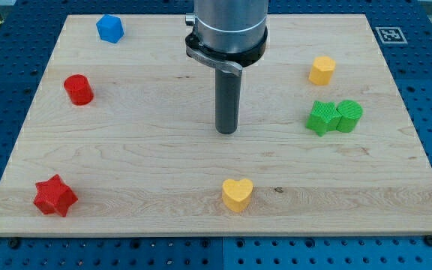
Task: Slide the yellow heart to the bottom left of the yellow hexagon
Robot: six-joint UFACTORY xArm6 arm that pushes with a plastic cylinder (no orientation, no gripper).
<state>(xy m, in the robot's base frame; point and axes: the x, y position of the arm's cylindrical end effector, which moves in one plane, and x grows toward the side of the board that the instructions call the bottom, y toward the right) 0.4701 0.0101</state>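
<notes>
The yellow heart (237,193) lies near the view's bottom edge of the wooden board, about mid-width. The yellow hexagon (322,70) sits at the upper right. My tip (226,131) stands on the board near its middle, above the heart and apart from it, and well to the left of and lower than the hexagon. It touches no block.
Two green blocks (334,117) sit side by side, touching, just below the hexagon. A blue block (110,28) is at the top left, a red cylinder (78,89) at the left, a red star (55,196) at the bottom left. The board's edge (216,235) runs along the bottom.
</notes>
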